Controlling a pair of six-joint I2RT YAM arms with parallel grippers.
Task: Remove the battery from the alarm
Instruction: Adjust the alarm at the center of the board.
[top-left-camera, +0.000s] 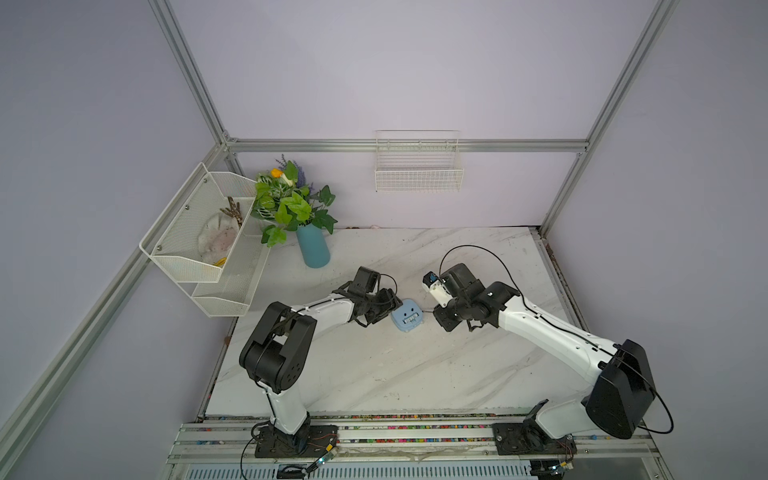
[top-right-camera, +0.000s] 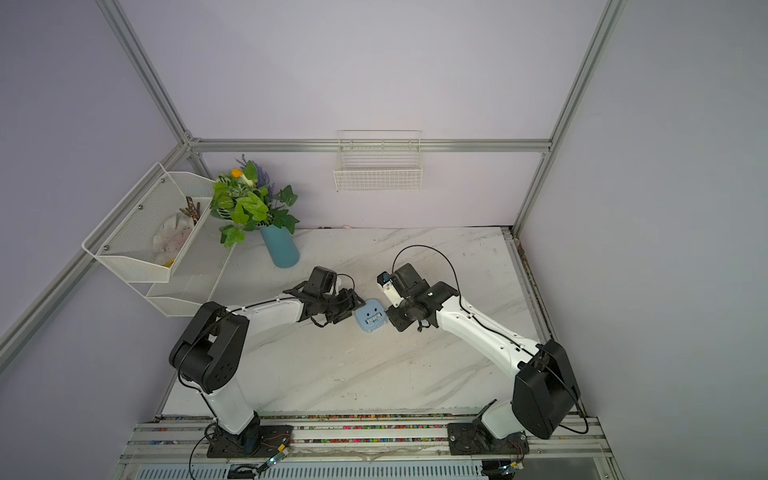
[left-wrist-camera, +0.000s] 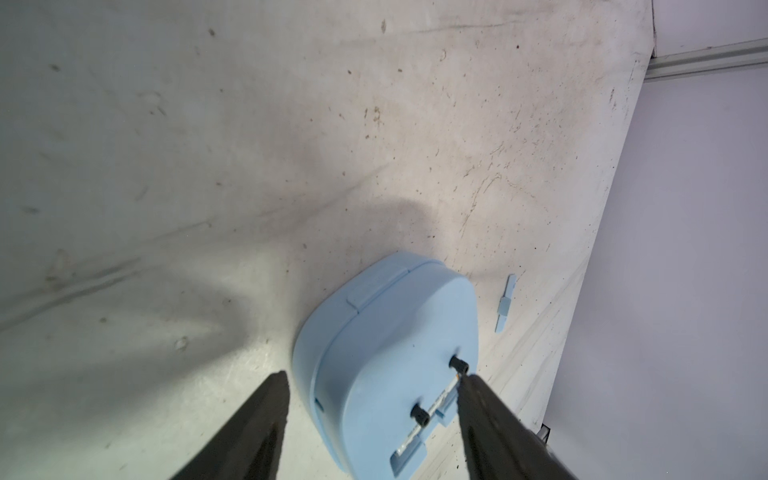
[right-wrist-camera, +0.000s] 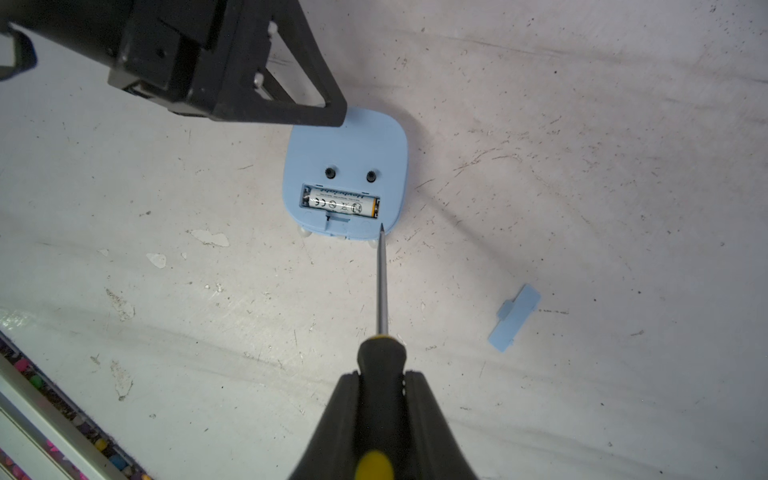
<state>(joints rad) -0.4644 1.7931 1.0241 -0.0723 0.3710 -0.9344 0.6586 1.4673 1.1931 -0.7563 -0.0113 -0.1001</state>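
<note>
The light-blue alarm (top-left-camera: 407, 316) (top-right-camera: 371, 316) lies face down mid-table, its battery compartment uncovered. The battery (right-wrist-camera: 340, 201) lies in that compartment, white with an orange end; only a sliver of the battery (left-wrist-camera: 440, 399) shows in the left wrist view. My left gripper (left-wrist-camera: 374, 378) (top-left-camera: 390, 309) is open and straddles the alarm (left-wrist-camera: 395, 332): one finger stands on the table beside it, the other tip is at the alarm's edge away from the compartment. My right gripper (right-wrist-camera: 381, 374) (top-left-camera: 440, 322) is shut on the black-handled screwdriver (right-wrist-camera: 381, 291), whose tip is at the alarm's (right-wrist-camera: 345, 149) edge below the compartment.
The loose blue compartment cover (right-wrist-camera: 514, 318) (left-wrist-camera: 505, 303) lies on the table beside the alarm. A teal vase with leaves (top-left-camera: 312, 245) stands at the back left, next to a white mesh shelf (top-left-camera: 199, 237). A wire basket (top-left-camera: 419, 174) hangs on the back wall.
</note>
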